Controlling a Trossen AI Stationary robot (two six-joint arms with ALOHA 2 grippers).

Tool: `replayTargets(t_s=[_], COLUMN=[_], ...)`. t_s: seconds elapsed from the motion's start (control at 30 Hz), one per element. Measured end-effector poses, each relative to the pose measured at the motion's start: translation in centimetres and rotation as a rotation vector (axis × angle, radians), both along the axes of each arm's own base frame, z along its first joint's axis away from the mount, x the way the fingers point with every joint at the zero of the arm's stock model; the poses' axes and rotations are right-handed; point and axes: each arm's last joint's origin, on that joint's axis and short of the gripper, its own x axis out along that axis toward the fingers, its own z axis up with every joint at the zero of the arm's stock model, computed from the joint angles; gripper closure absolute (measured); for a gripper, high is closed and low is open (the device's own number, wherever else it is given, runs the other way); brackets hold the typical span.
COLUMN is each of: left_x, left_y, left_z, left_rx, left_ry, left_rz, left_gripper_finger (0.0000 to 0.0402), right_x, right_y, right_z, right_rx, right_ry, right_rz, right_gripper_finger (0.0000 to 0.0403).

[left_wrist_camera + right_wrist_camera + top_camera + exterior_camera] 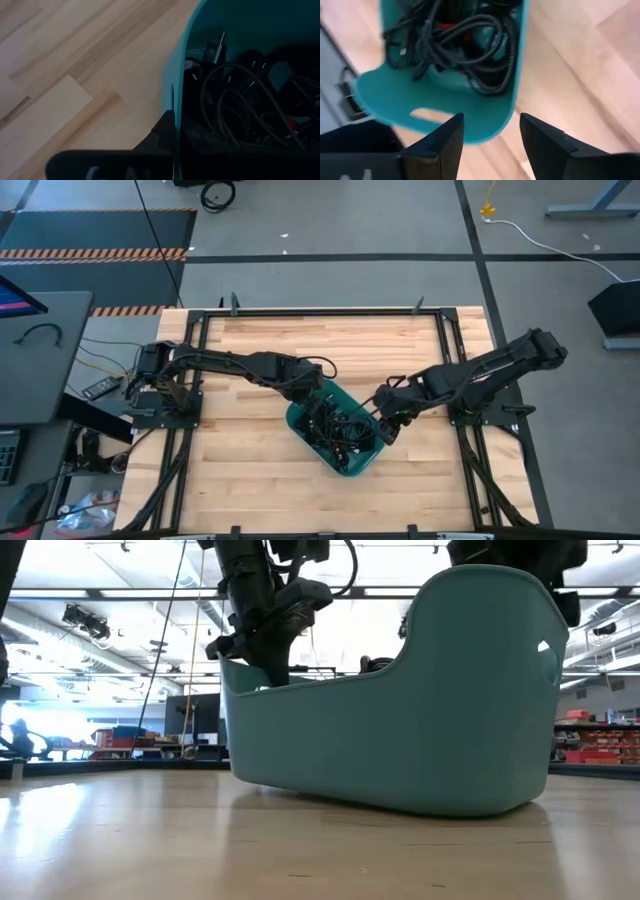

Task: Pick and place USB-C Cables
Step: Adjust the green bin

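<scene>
Half open and empty, our right fingers (491,142) hover over the tub's (395,97) handle end, USB-C cables (462,47) heaped inside just beyond. Our left fingers (172,137), shut, pinch its rim; any tug might tip it across the worktop (250,480).

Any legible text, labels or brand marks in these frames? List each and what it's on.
None can be read.
Left end effector: pale marks on its dark body in the left wrist view, too blurred to read.
Right end effector: faint marks at the picture's lower edge, unreadable.
Tub: no label visible.
Cables: no markings legible.
</scene>
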Motion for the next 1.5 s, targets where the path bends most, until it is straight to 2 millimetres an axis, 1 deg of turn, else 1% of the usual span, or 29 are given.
replayTargets(t_s=[0.3, 0.43, 0.5, 0.57, 0.7, 0.73, 0.83, 0.9, 1.0, 1.1, 1.23, 1.37, 1.5], left_x=[0.0, 0.0, 0.1, 0.1, 0.0, 0.0, 0.0, 0.0, 0.0, 0.0, -0.2, -0.6, -1.2], left_y=[0.0, 0.0, -0.1, -0.1, -0.2, -0.3, -0.3, -0.2, -0.3, -0.3, -0.5, -0.9, -1.1], left_z=[0.0, 0.1, 0.1, 0.1, 0.1, 0.1, 0.1, 0.1, 0.1, 0.1, 0.1, 0.1, 1.3], left_rx=[0.0, -0.012, -0.015, -0.021, -0.046, -0.048, -0.048, -0.039, -0.034, -0.044, -0.083, -0.088, -0.074], left_ry=[-0.004, -0.005, -0.01, -0.011, -0.003, 0.002, -0.002, -0.002, -0.004, -0.004, 0.012, 0.038, 0.009], left_rz=[-0.001, -0.005, -0.007, -0.009, -0.017, -0.018, -0.014, -0.009, -0.008, 0.01, 0.021, 0.017, 0.007], left_gripper_finger=[0.0395, 0.0395, 0.0395, 0.0395, 0.0395, 0.0395, 0.0395, 0.0395, 0.0395, 0.0395, 0.0395, 0.0394, 0.0394], right_x=[1.3, 1.9, 2.2, 2.4, 2.4, 2.4, 2.2, 2.2, 2.0, 2.1, 2.6, 3.1, 3.6], right_y=[0.4, 0.6, 0.7, 0.8, 0.6, 0.5, 0.2, -0.4, -1.4, -2.9, -5.0, -7.5, -9.8], right_z=[-2.6, -4.0, -4.5, -5.0, -5.3, -5.3, -4.9, -4.4, -3.1, -1.9, -0.6, -0.1, 0.1], right_rx=[-0.051, -0.075, -0.074, -0.079, -0.131, -0.148, -0.199, -0.237, -0.304, -0.366, -0.437, -0.464, -0.495], right_ry=[0.104, 0.156, 0.176, 0.189, 0.203, 0.198, 0.195, 0.194, 0.209, 0.234, 0.226, 0.205, 0.153], right_rz=[0.069, 0.106, 0.137, 0.168, 0.19, 0.191, 0.181, 0.175, 0.17, 0.181, 0.244, 0.27, 0.276], right_gripper_finger=[0.0205, 0.0216, 0.0237, 0.0271, 0.0369, 0.0383, 0.0388, 0.0394, 0.0397, 0.0399, 0.04, 0.04, 0.0401])
